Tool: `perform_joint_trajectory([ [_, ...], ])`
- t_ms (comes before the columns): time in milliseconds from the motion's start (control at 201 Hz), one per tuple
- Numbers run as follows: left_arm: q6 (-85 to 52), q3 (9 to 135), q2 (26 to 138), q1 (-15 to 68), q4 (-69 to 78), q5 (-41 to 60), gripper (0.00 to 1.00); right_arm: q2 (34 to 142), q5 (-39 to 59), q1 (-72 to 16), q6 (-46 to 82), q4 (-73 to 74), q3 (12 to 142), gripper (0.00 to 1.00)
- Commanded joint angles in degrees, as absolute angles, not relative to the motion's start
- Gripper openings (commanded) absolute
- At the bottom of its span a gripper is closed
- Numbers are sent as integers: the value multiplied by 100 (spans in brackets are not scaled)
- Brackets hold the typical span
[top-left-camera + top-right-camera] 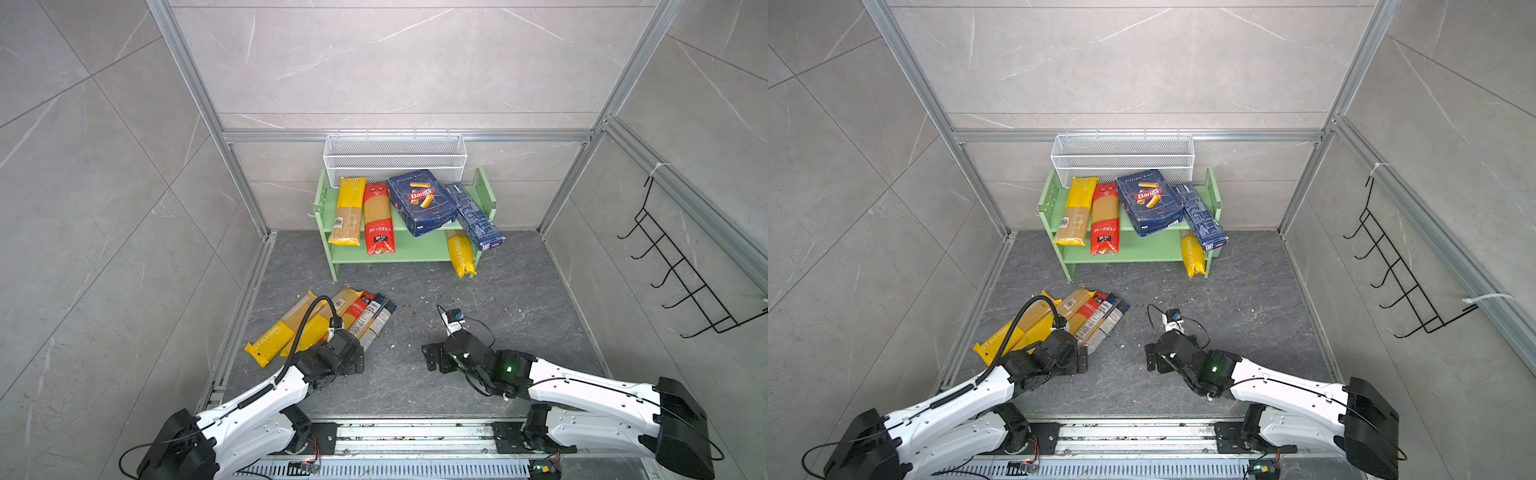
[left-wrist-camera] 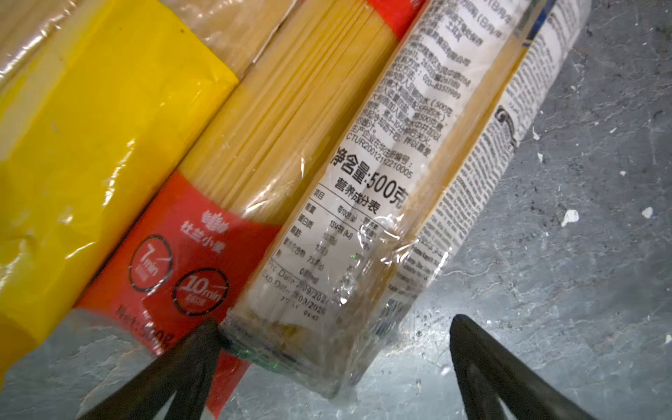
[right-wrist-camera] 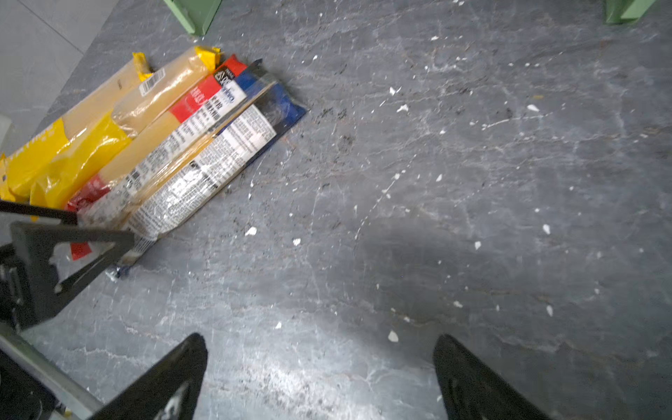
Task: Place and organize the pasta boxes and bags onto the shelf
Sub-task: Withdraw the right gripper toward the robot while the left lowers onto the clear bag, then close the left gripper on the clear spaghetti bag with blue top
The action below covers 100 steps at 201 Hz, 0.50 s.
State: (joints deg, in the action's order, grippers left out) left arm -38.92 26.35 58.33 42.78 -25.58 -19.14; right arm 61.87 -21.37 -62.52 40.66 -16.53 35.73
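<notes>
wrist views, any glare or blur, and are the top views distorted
Left wrist view: glare on the clear bag, red bag print blurred. Right wrist view: bright sheen and a shadow on the floor. Both top views: wide-angle, frame posts splay outward.

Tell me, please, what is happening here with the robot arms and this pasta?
Two robot arms are stocking a light green two-tier shelf. Two dark blue pasta cartons and three long spaghetti bags already lie on it, untidily. More spaghetti bags lie side by side on the grey floor. The left arm's fingers stand open at the near end of a clear white-labelled bag, not yet gripping. The right arm's fingers are open over bare floor, holding nothing.
</notes>
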Motion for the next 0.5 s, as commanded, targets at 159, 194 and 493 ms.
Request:
perform_joint_trajectory([
  [159, -4175, 2990, 7275, 4857, -1555, -2119, 100, 5165, -2864, -6817, 4623, -2516, 3165, 99],
  [194, -4147, 3095, 7422, 5035, -1563, -2186, 100, 5006, -2908, -6839, 4623, -2667, 3147, 99],
  [493, -4321, 3907, 7964, 6098, -1862, -2361, 100, 3837, -3198, -6857, 4658, -3637, 3015, 99],
])
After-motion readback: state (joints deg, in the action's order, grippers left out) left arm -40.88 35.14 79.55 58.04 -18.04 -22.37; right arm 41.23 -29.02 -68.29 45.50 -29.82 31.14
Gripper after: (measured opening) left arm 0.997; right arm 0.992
